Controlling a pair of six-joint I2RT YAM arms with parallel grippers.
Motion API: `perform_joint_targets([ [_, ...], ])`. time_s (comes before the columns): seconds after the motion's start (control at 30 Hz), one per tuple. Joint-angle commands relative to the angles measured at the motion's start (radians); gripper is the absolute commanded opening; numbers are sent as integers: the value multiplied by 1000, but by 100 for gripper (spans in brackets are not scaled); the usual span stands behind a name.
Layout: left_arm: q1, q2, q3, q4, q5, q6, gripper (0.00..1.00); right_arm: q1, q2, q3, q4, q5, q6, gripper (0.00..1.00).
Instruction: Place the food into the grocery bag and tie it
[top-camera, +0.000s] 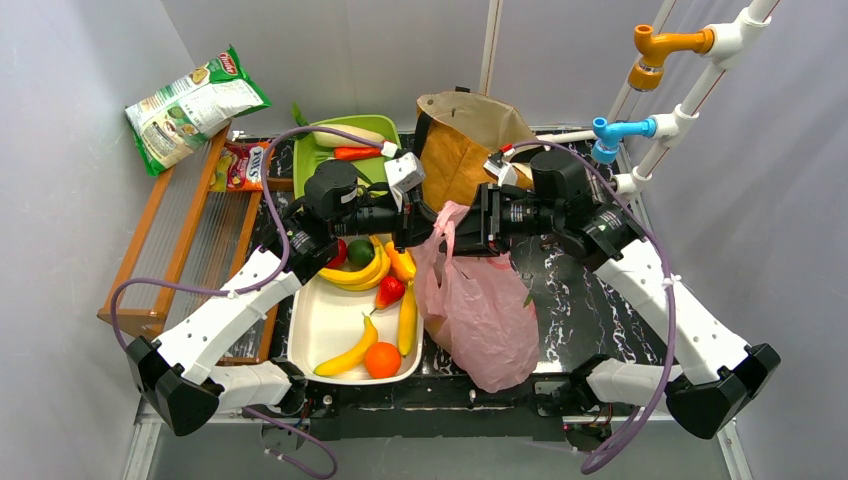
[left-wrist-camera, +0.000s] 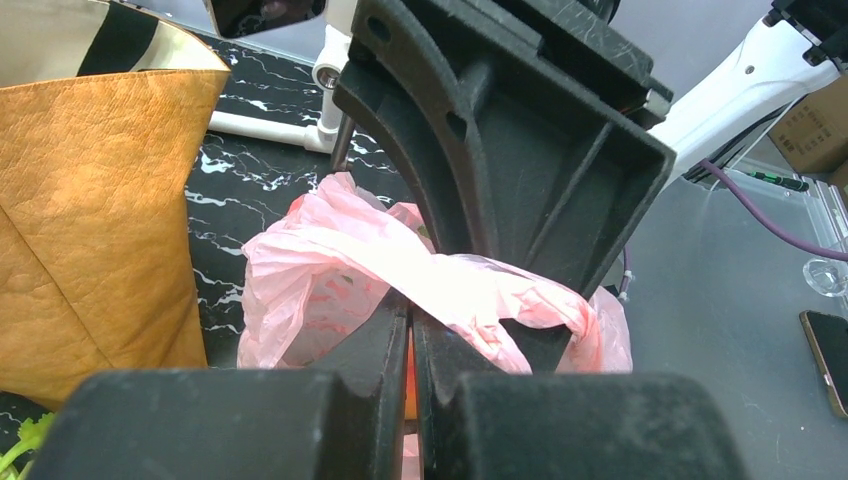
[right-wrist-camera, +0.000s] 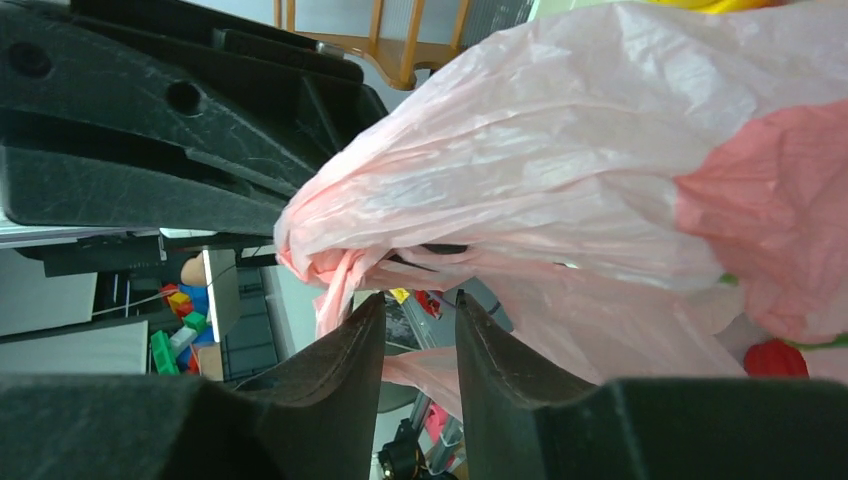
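Note:
The pink grocery bag (top-camera: 482, 312) slumps on the black table between my arms, its top pulled up to both grippers. My left gripper (top-camera: 420, 232) is shut, and a twisted pink handle strip (left-wrist-camera: 470, 290) runs from its tips (left-wrist-camera: 410, 305) across to the right. My right gripper (top-camera: 462, 232) faces it, open, its tips (right-wrist-camera: 420, 300) just short of the bunched handle (right-wrist-camera: 330, 255), with nothing between the fingers. The food lies in a white tray (top-camera: 318, 322) left of the bag: bananas (top-camera: 352, 272), an orange (top-camera: 382, 360), a red piece (top-camera: 390, 291) and a green one (top-camera: 359, 252).
A stiff brown paper bag (top-camera: 460, 150) stands behind the grippers, close on the left in the left wrist view (left-wrist-camera: 100, 200). A green tray (top-camera: 310, 155) with long vegetables, a wooden rack (top-camera: 190, 240) and a crisp packet (top-camera: 190, 105) are at the back left. White pipes (top-camera: 660, 100) rise at the back right.

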Motion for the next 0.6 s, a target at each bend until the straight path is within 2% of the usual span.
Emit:
perform_joint_targets([
  [0.0, -3, -12, 9, 17, 17, 7, 0, -2, -41, 21, 57, -3, 11, 40],
  [0.23, -3, -11, 9, 23, 16, 2, 0, 2, -70, -125, 250, -20, 109, 40],
  [0.57, -3, -8, 5, 22, -23, -34, 0, 29, -46, -144, 386, -50, 79, 44],
])
